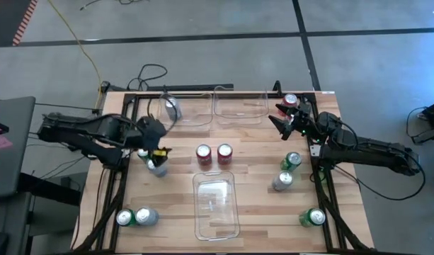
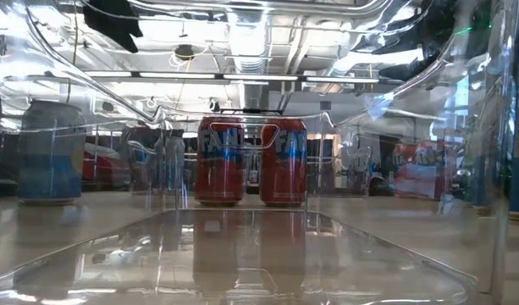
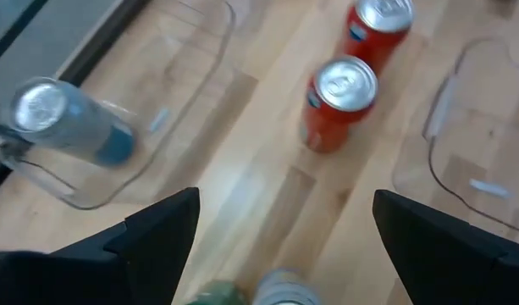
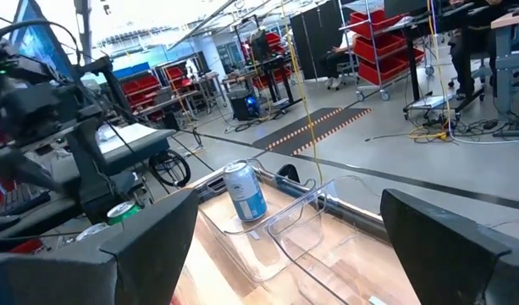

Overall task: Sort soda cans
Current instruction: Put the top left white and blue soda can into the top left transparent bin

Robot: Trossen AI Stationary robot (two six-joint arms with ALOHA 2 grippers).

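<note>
Soda cans stand scattered on the desk (image 1: pixel 252 212): nearest, a green and silver pair (image 1: pixel 135 217); mid-desk, two red cans (image 1: pixel 214 153) side by side. Left claw (image 1: pixel 154 157) hovers spread wide, empty, over two cans (image 1: pixel 153 164). Farther back, right claw (image 1: pixel 286 122) gapes empty near a red can (image 1: pixel 291 100).

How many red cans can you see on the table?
3. Two red cans stand side by side at the table's middle. A third red can sits at the far right corner, beside the right gripper. A fourth may be hidden.
</note>
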